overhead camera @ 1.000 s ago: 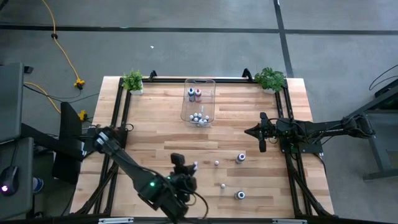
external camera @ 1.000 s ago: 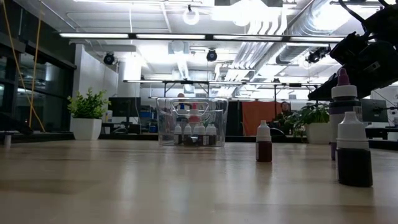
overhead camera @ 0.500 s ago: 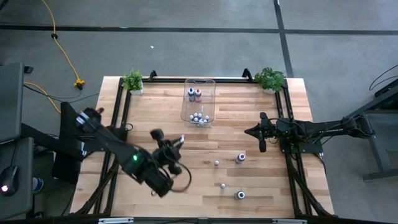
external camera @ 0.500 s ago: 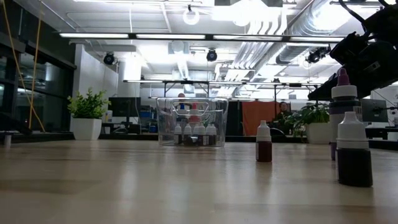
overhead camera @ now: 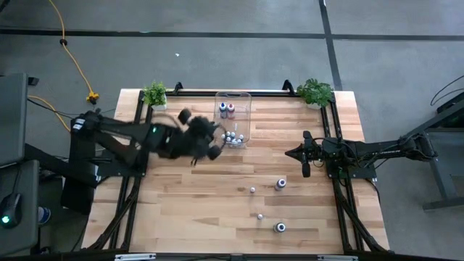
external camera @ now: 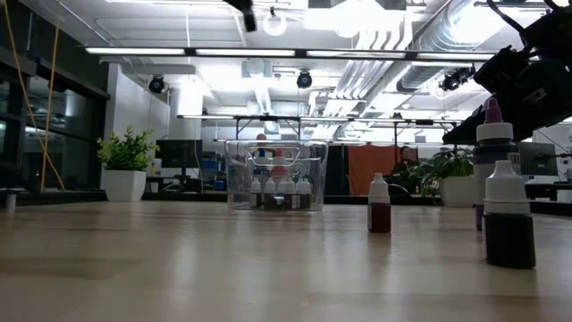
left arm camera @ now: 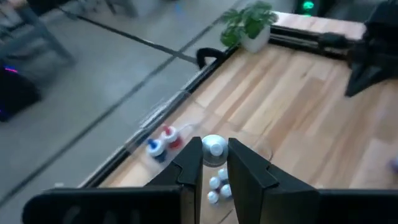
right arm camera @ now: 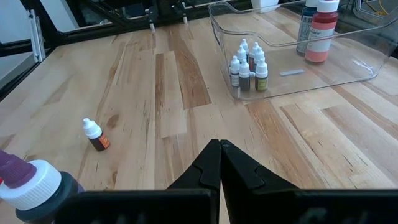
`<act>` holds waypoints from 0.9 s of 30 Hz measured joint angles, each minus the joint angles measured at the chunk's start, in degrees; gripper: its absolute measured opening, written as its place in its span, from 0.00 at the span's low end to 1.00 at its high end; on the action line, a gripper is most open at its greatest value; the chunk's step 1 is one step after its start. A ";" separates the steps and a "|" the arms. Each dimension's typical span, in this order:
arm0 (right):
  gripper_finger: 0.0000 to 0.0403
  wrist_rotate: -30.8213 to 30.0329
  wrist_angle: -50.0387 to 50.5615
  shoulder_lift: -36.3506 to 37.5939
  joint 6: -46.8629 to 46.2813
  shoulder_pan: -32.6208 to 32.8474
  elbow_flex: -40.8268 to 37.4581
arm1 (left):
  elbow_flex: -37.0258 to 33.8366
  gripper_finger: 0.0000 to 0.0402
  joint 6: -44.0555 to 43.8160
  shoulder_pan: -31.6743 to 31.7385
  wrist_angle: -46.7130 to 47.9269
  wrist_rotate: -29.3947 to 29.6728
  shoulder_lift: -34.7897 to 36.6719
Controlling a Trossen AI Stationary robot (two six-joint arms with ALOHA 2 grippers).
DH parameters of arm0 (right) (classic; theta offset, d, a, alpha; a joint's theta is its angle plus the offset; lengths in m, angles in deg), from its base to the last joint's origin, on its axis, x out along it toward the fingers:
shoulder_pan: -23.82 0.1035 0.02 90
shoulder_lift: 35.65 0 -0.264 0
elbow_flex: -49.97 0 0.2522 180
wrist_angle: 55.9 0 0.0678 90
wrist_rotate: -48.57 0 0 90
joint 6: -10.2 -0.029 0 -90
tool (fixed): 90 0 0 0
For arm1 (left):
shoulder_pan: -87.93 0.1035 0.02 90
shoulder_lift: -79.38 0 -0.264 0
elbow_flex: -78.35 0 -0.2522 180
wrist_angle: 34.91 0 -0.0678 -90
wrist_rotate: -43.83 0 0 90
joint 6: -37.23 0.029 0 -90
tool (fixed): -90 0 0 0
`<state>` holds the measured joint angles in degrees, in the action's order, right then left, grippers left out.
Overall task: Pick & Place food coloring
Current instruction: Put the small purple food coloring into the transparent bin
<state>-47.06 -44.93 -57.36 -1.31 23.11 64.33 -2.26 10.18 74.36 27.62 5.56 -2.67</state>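
The left gripper [left arm camera: 214, 163] hangs above the clear plastic bin [overhead camera: 243, 98] at the far middle of the worktop [overhead camera: 181, 188], its fingers pinching a tiny white-capped bottle [left arm camera: 215, 147] of food coloring between them; the step in hand, as I judge it, is the drop into the bin. To do it well the gripper should be squarely over the bin's open mouth and inside its rim before the fingers part; in the high view it sits at the bin's left edge, so a little more travel toward the middle seems wise; lowering first would keep the bottle from bouncing off the cluster of small bottles [right arm camera: 246, 63] standing in the bin, or knocking the taller red bottle [right arm camera: 319, 30] and blue bottle [right arm camera: 307, 22] at its far end.

The right gripper [right arm camera: 219, 146] waits over the right side of the worktop with its fingers pressed together and nothing between them. Four bottles stand loose on the near right of the worktop, among them a small dark one [right arm camera: 94, 134] and a larger purple one [overhead camera: 280, 184]; these remain to be carried.

No brand, label or writing can be read on any bottle or on the bin; the bottles are too small to tell.
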 joint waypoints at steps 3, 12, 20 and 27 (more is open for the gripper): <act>0.00 0.00 0.00 -0.02 0.00 -0.02 0.00 | 0.04 0.13 5.70 6.03 -7.03 -8.59 0.21; 0.00 0.00 0.00 0.00 0.00 -0.01 -0.01 | 0.04 0.13 2.37 21.96 -10.95 -22.49 0.17; 0.00 0.00 0.00 0.00 0.00 0.00 0.00 | 0.04 0.13 -5.22 28.23 -7.41 -30.45 -1.60; 0.00 0.00 -0.01 0.00 0.00 0.00 -0.02 | 0.06 0.13 -6.40 28.20 -4.68 -30.54 -6.75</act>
<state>-47.06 -44.94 -57.36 -1.31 23.11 64.31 -2.20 3.78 102.56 22.94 -24.98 -9.42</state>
